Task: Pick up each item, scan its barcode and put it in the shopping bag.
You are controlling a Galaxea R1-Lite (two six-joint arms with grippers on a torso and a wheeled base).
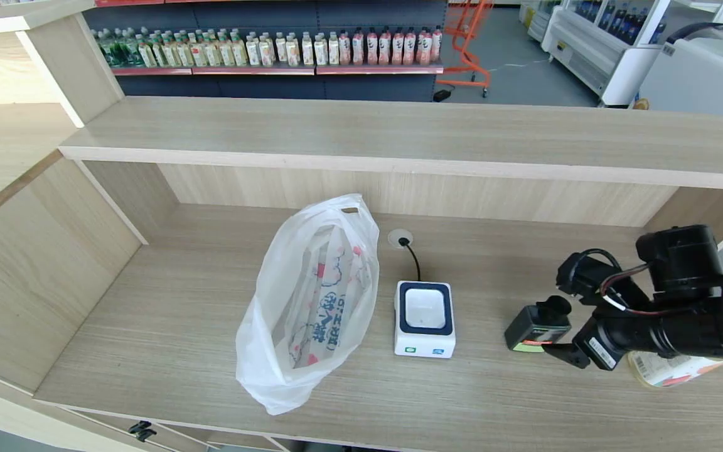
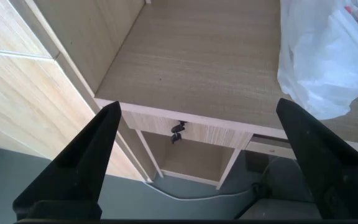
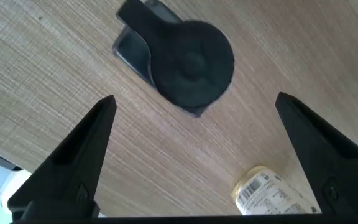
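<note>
Right gripper [image 3: 194,102], fingers [image 3: 73,162] apart, over dark capped item [image 3: 185,62] near counter's [image 1: 179,351] right edge, bottle [image 3: 269,193] lying nearby, left gripper [image 2: 199,106], fingers apart, by front edge, shopping bag [image 1: 308,301] beside scanner [image 1: 425,317] mid-counter.

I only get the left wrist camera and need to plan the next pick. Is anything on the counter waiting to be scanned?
Observer: Yes, a bottle lies at the right end of the counter, partly under the right arm.
Operator: Anything else out there?
Observer: A small dark box with a round black top sits between the scanner and the bottle.
Operator: Is the right hand holding either?
Observer: No, the right hand is open above the counter, with nothing between its fingers.
</note>
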